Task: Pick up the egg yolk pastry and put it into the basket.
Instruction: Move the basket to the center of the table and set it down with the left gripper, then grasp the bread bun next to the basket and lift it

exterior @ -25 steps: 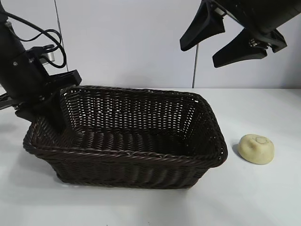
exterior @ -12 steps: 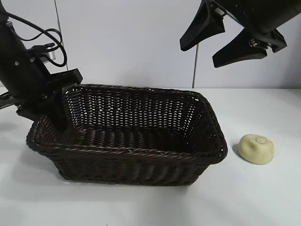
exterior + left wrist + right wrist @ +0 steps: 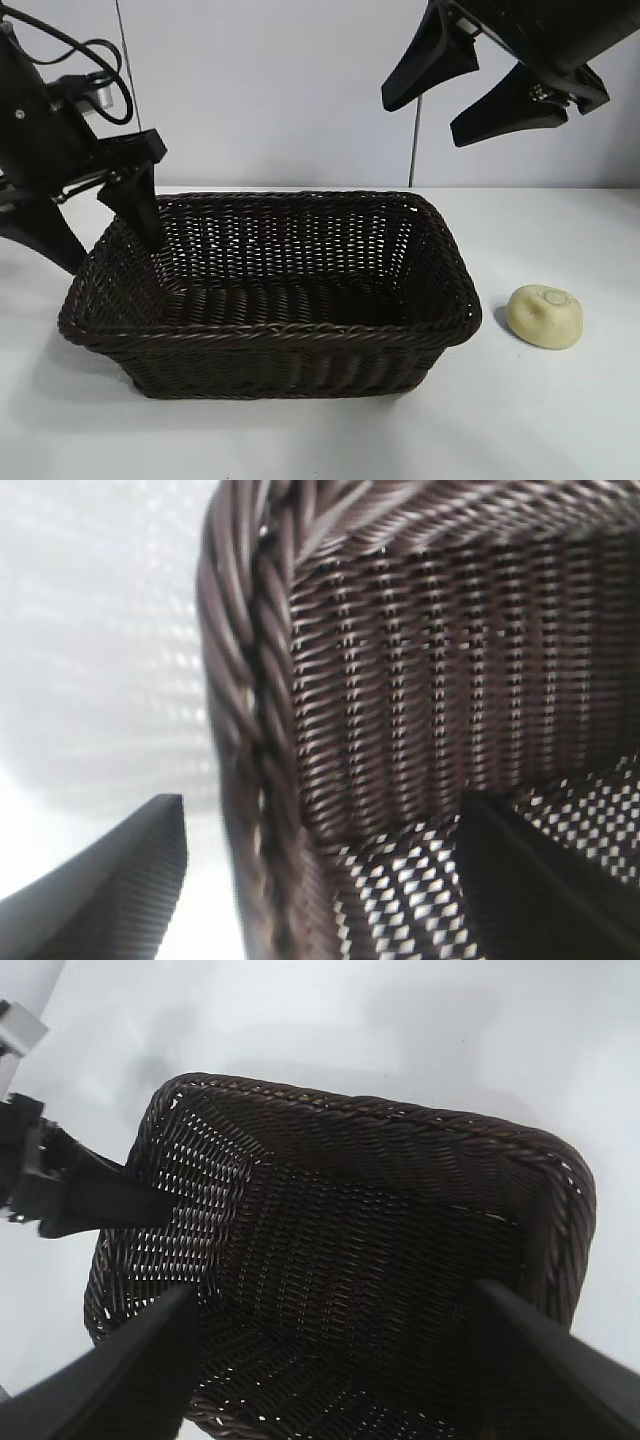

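Note:
The egg yolk pastry (image 3: 545, 316), a small pale yellow dome, lies on the white table to the right of the basket. The dark brown wicker basket (image 3: 270, 335) sits flat at the centre and holds nothing. My left gripper (image 3: 95, 222) is open and straddles the basket's left rim, with one finger inside and one outside. In the left wrist view the braided rim (image 3: 255, 730) runs between the spread fingers (image 3: 120, 890) without touching them. My right gripper (image 3: 420, 118) is open and empty, high above the basket's right end. From there it looks down into the basket (image 3: 380, 1250).
The white table (image 3: 560, 420) runs around the basket, with bare surface in front and to the right around the pastry. A pale wall stands behind. The left arm's finger (image 3: 100, 1200) shows in the right wrist view at the basket's far end.
The left gripper has opened and let go of the basket's left wall. The basket has settled flat and shifted slightly right. The right gripper and the pastry have not moved.

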Controlling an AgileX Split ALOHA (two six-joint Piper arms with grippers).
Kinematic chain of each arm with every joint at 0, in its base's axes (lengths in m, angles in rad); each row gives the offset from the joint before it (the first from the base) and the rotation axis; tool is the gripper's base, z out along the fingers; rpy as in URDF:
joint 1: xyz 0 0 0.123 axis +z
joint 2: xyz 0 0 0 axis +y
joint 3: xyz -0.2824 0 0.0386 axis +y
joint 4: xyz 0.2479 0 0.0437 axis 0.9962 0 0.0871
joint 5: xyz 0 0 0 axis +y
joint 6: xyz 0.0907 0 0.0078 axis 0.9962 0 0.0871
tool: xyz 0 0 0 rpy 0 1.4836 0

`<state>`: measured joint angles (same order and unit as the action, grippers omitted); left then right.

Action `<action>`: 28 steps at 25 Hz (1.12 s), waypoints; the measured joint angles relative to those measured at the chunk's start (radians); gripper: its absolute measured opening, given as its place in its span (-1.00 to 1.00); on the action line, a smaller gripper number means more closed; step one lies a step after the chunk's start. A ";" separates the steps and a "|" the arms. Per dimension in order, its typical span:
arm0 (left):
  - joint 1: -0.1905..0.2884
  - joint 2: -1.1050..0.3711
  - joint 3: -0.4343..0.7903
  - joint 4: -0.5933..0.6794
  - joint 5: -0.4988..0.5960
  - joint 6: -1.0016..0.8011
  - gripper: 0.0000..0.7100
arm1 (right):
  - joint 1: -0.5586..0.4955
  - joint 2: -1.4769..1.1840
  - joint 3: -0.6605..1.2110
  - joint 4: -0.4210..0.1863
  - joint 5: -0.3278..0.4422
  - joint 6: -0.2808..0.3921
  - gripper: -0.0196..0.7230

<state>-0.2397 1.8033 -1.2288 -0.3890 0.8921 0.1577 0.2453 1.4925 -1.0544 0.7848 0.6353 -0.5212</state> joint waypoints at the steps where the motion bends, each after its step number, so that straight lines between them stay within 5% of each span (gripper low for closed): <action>1: 0.000 -0.024 0.000 0.021 0.013 0.000 0.55 | 0.000 0.000 0.000 0.000 0.001 0.000 0.50; 14: 0.019 -0.108 -0.006 0.336 0.113 -0.104 0.55 | 0.000 0.000 0.000 0.000 0.017 0.000 0.50; 22: 0.231 -0.108 -0.009 0.356 0.130 -0.112 0.54 | 0.000 0.000 0.000 -0.004 0.022 0.000 0.50; 28: 0.255 -0.130 -0.009 0.337 0.174 -0.112 0.52 | 0.000 0.000 0.000 -0.005 0.024 0.000 0.50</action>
<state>0.0155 1.6731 -1.2373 -0.0520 1.0662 0.0457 0.2453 1.4925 -1.0544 0.7796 0.6589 -0.5212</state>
